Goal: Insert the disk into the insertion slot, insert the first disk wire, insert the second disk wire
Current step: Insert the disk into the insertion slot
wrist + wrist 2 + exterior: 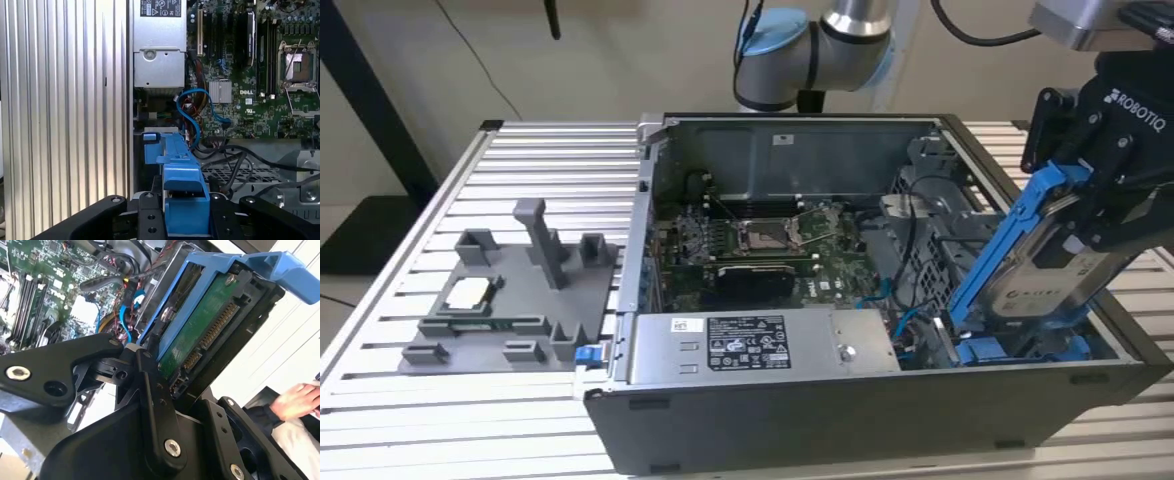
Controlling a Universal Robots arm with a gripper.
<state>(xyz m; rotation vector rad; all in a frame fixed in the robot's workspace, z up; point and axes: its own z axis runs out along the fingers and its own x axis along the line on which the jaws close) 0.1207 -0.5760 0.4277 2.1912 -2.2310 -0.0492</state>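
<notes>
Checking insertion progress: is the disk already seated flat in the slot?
No, in the exterior view the disk stands steeply tilted in the claw, its lower end near the insertion slot.

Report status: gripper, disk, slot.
Gripper shut on disk. Disk tilted, lower end at slot, not seated. Blue cable loops beside slot, apparently off the path.

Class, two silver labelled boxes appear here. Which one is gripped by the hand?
The disk in its blue carrier, held tilted by the hand; the power-supply box lies flat inside the case.
</notes>
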